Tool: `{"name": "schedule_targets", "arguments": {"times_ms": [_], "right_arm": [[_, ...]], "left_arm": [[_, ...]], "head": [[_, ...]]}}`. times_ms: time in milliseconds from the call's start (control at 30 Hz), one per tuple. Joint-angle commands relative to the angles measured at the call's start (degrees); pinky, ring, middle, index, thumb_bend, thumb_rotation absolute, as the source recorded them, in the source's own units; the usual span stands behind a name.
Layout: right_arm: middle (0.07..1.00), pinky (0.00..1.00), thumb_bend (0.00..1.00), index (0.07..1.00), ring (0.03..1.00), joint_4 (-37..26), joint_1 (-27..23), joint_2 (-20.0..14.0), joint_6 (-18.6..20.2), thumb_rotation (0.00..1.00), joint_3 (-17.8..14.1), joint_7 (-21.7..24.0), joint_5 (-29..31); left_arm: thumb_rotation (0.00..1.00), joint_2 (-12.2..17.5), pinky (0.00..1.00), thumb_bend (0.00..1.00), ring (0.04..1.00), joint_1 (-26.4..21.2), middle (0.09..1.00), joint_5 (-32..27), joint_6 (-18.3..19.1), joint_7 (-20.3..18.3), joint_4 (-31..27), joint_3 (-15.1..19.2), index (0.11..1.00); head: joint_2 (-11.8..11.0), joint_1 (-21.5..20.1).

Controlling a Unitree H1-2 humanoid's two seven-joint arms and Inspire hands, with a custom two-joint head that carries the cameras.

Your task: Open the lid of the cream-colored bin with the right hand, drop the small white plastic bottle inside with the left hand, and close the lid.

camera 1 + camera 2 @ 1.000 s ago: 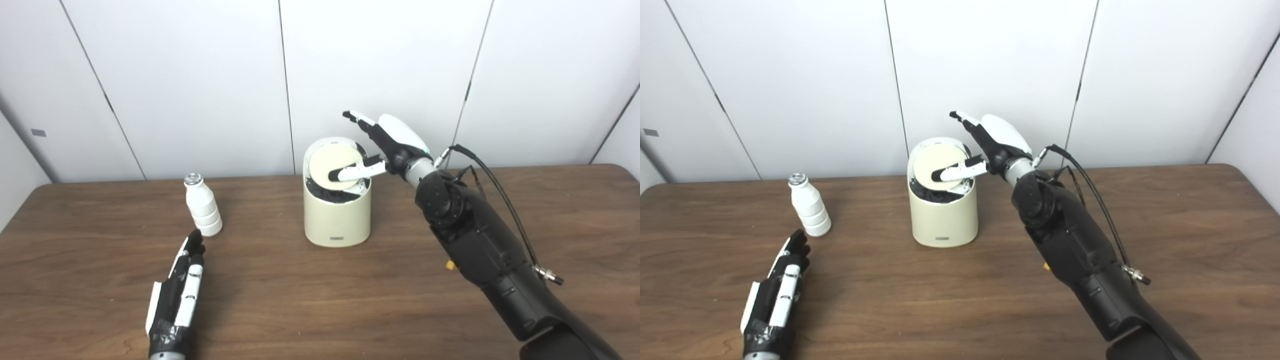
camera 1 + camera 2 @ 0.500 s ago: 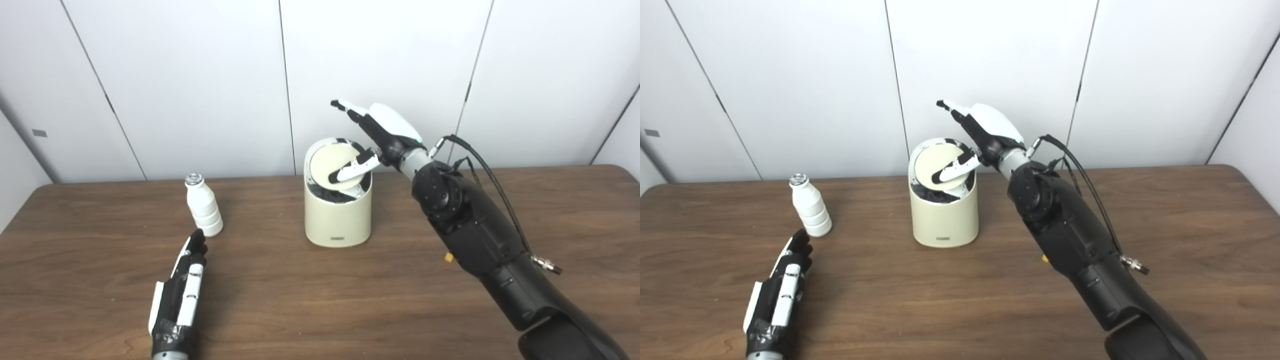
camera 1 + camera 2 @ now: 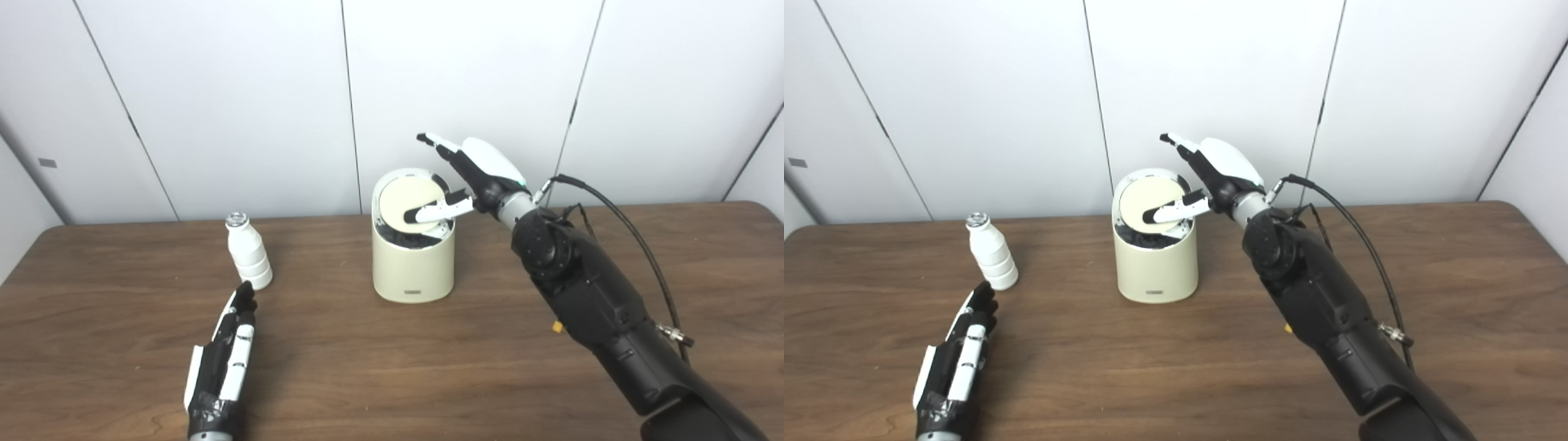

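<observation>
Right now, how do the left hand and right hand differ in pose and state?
The left hand lies low and flat at the table, short of the bottle; the right hand is raised at the bin. The left hand touches nothing; the right hand has one digit on the tilted lid. The left hand's fingers lie together; the right's do too, with the thumb apart. Both are open, holding nothing.

Place: lab test bay | Evidence: plain white wall panels (image 3: 245,92), bare wooden table (image 3: 392,367)
</observation>
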Motion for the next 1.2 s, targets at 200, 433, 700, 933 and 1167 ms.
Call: {"name": "schedule_targets", "arguments": {"times_ms": [200, 433, 700, 933, 1167], "right_arm": [[0.924, 0.78, 0.66, 0.895, 0.890, -3.55, -2.51, -0.05, 2.22, 0.63, -6.42, -0.40, 3.46], [0.915, 0.82, 0.61, 0.885, 0.907, -8.09, 0.29, -1.72, 5.08, 0.70, -11.40, 1.28, 8.39], [0.905, 0.78, 0.58, 0.898, 0.870, -15.05, 9.51, -4.10, 5.93, 0.73, -13.23, 1.41, 9.96], [0.919, 0.80, 0.58, 0.902, 0.884, -19.43, 17.87, -3.41, 4.42, 0.76, -14.42, 0.24, 11.99], [0.929, 0.90, 0.62, 0.948, 0.925, -20.17, 26.15, -1.37, -1.56, 0.82, -18.57, 1.93, 23.10]], "left_arm": [[0.72, -0.53, 1.00, 0.37, 0.972, 2.47, 0.971, 1.28, -1.12, 0.11, 2.08, -1.48, 0.965], [0.67, -0.28, 1.00, 0.36, 0.975, 2.57, 0.971, 0.75, -0.35, 0.23, 1.53, -1.32, 0.968], [0.67, 0.22, 0.99, 0.34, 0.976, 2.46, 0.970, 1.45, -0.32, 0.24, 1.39, -1.28, 0.966], [0.66, 0.88, 1.00, 0.36, 0.973, 2.25, 0.962, 1.33, -0.71, -0.03, 1.83, -0.98, 0.966], [0.66, 1.02, 1.00, 0.30, 0.976, 2.10, 0.968, 1.44, 0.40, 0.30, 1.08, -0.78, 0.970]], "head": [[0.14, -0.27], [0.35, -0.63], [0.67, -0.78], [0.92, -1.23], [1.20, -1.28]]}}
